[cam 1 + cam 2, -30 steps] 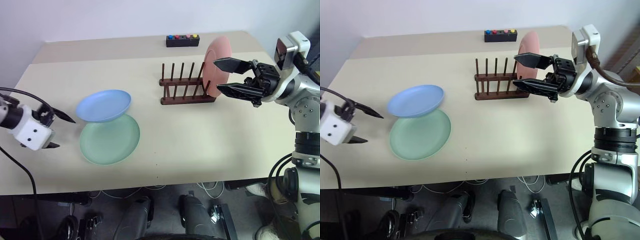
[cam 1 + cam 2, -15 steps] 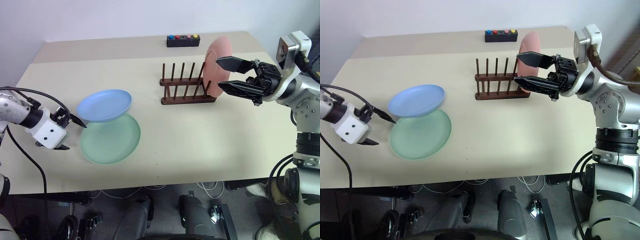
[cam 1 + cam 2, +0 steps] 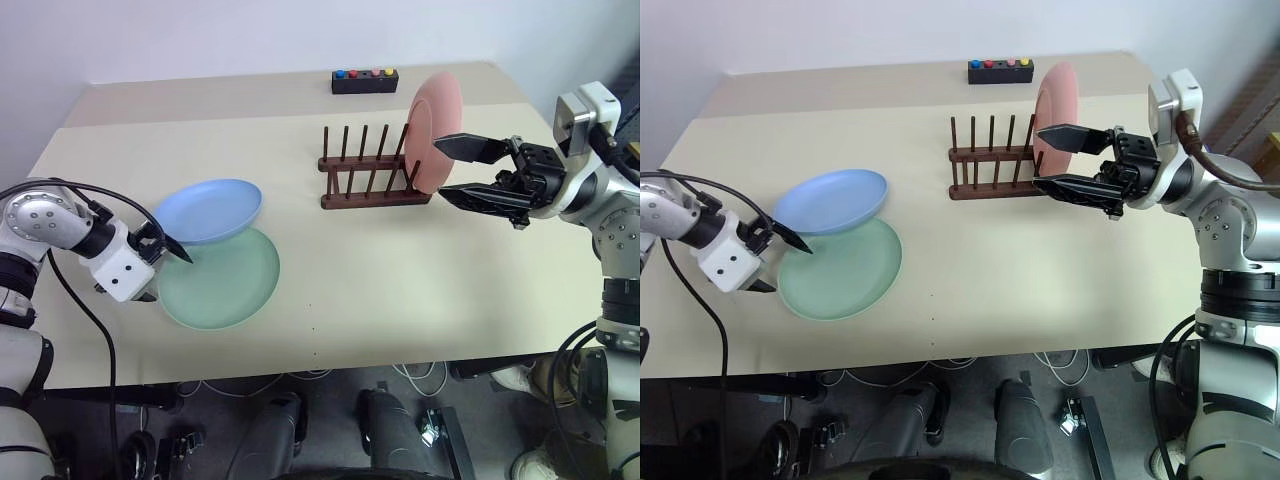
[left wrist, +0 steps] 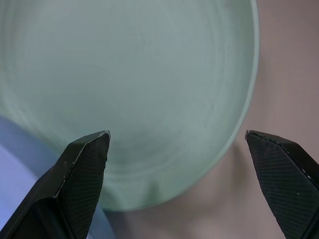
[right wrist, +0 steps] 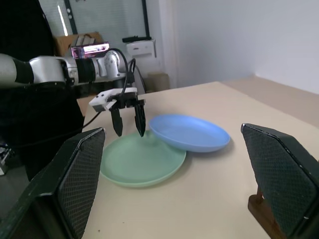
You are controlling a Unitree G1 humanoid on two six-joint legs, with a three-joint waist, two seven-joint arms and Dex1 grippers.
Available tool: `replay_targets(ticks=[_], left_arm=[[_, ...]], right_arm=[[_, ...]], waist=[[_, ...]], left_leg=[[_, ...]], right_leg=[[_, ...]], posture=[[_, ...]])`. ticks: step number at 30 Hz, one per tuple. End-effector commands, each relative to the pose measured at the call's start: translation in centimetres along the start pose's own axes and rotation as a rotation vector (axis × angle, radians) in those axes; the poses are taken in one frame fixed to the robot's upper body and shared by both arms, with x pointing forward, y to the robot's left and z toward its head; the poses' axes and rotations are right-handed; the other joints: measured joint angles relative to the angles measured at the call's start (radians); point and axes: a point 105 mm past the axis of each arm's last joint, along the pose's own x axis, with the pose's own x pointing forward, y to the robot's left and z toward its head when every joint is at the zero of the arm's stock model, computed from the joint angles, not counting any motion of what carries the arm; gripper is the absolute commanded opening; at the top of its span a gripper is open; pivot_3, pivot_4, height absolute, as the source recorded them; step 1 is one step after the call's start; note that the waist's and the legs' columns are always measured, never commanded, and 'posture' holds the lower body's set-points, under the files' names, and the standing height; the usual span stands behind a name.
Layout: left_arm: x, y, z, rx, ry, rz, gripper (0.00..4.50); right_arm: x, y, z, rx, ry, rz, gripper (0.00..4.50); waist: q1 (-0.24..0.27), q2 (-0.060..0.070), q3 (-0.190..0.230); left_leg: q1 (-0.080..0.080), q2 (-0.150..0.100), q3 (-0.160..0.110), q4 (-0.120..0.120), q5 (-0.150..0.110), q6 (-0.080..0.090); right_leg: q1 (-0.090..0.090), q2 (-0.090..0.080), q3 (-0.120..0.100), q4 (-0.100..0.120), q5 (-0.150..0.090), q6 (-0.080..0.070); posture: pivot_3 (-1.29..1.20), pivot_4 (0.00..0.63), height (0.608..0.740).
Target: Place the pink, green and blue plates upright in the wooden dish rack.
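My left gripper [image 3: 170, 270] stands wide apart and empty, tipped steeply down at the left rim of the green plate [image 3: 222, 280]; one finger sits over the plate's edge and the other outside it, I judge so that the rim can pass between them for a pinch. The blue plate [image 3: 208, 211] lies just beyond, on the far side, its near edge overlapping the green one and resting on it, tilted; that overlap is why I come in from the open left side rather than from above. My right gripper [image 3: 1048, 158] is also spread wide and holds nothing, lying about level and pointing left, just right of the pink plate [image 3: 435, 134]. That plate stands upright at the right end of the wooden dish rack [image 3: 370, 180], leaning between the last pegs, so I read one plate as done and two left. The rack's other slots, to the left of the pink plate, are free. A black box with coloured buttons [image 3: 365, 80] sits at the far edge of the table [image 3: 400, 290], well apart from the work.
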Motion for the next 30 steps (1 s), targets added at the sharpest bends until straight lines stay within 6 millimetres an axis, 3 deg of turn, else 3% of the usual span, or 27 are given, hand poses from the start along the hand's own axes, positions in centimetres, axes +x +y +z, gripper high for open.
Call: replay_targets(ticks=[1,4,11,22,30], left_arm=[[-0.7,0.0,-0.3,-0.010,0.024,-0.007,4.50],[-0.2,-0.3,-0.2,-0.016,0.017,-0.023,3.58],[0.0,0.0,0.0,-0.003,0.006,0.009,0.05],[-1.2,2.3,2.4,-0.074,-0.140,0.158,0.05],[-3.0,4.4,6.9,-0.190,-0.417,0.259,0.05]], right_arm=[[0.0,0.4,1.1,-0.062,0.003,0.010,4.46],[0.1,0.4,1.0,-0.059,0.004,0.011,4.50],[0.1,0.3,0.9,-0.055,0.004,0.013,4.50],[0.2,0.0,0.9,-0.056,-0.003,0.008,4.50],[0.3,-0.2,0.8,-0.057,-0.005,0.010,4.50]], waist=[[0.001,0.000,0.000],[0.001,0.000,0.000],[0.001,0.000,0.000],[-0.001,0.000,0.000],[-0.001,0.000,0.000]], left_leg=[[0.000,0.000,0.000,0.000,0.000,0.000],[0.000,0.000,0.000,0.000,0.000,0.000],[0.000,0.000,0.000,0.000,0.000,0.000],[0.000,0.000,0.000,0.000,0.000,0.000],[0.000,0.000,0.000,0.000,0.000,0.000]], right_leg=[[0.000,0.000,0.000,0.000,0.000,0.000],[0.000,0.000,0.000,0.000,0.000,0.000],[0.000,0.000,0.000,0.000,0.000,0.000],[0.000,0.000,0.000,0.001,0.000,0.000],[-0.001,0.000,0.001,0.001,0.000,0.000]], posture=[[0.00,0.150,0.740],[0.00,0.150,0.740],[0.00,0.150,0.740],[0.00,0.150,0.740],[0.00,0.150,0.740]])
